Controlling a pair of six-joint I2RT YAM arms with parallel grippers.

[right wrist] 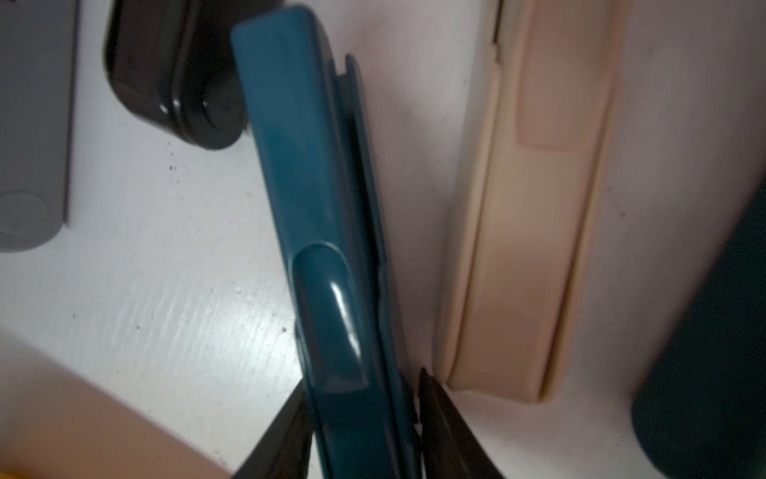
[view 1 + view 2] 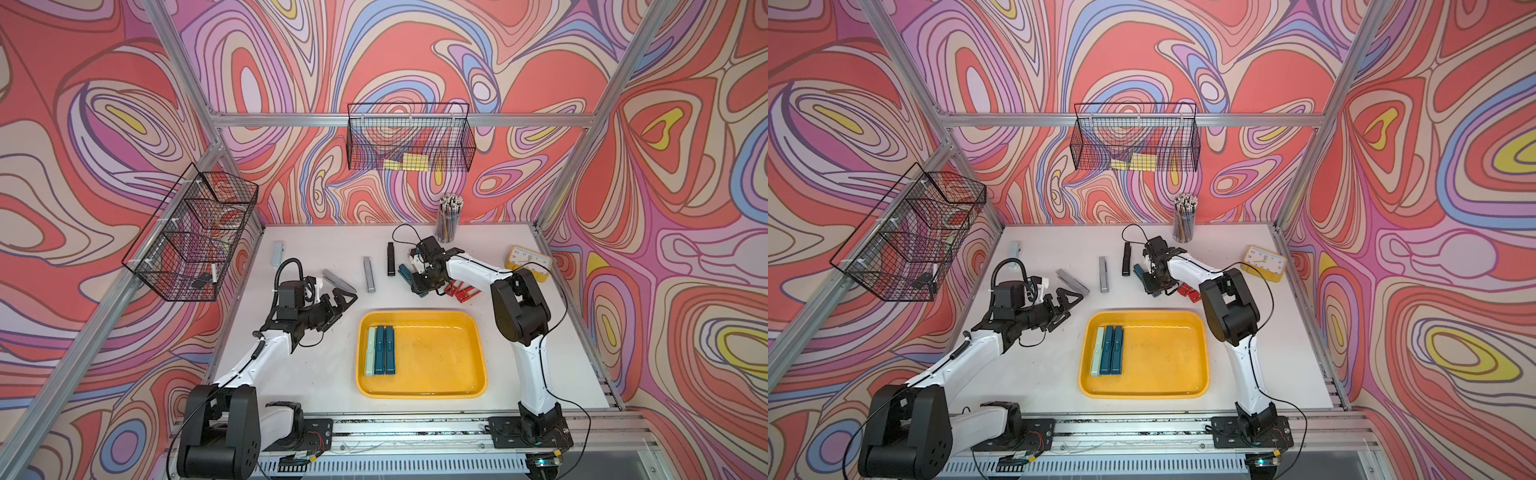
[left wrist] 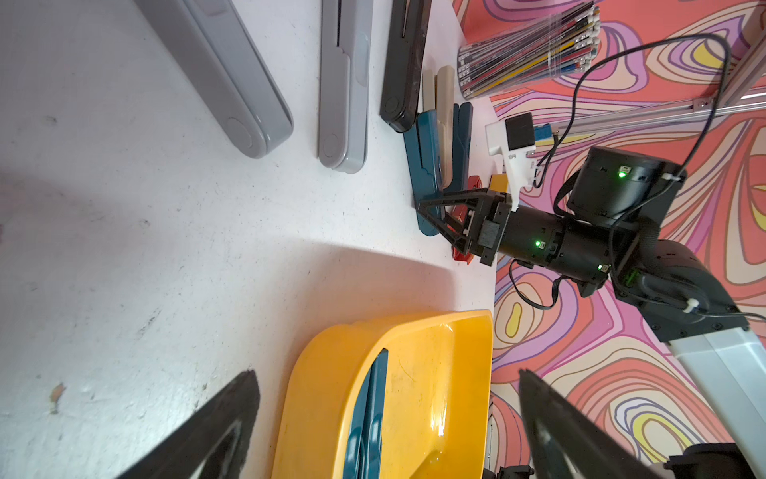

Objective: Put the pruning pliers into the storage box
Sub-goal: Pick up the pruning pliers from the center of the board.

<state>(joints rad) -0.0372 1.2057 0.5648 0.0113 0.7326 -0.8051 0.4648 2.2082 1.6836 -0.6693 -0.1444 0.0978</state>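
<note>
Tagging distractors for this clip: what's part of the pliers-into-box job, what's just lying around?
Job: storage box; three pliers inside it; teal pliers in right gripper; loose grey pliers, black pliers, red pliers, beige pliers.
Lying about: yellow clock; pencil cup; back wire basket; side wire basket.

The shallow yellow plastic storage box sits on the near middle of the white table. In its left part lie the pale green bar-shaped pliers, leftmost, with two teal plastic pliers beside them. Beyond the box, from left to right, lie the pale grey pliers, the broad grey pliers, the slim grey pliers, the black pliers, the teal pliers between the right gripper's fingers with the beige pliers just beside, and the red pliers. The clear cup of pencils stands farthest back, and the yellow clock is at the far right.
</note>
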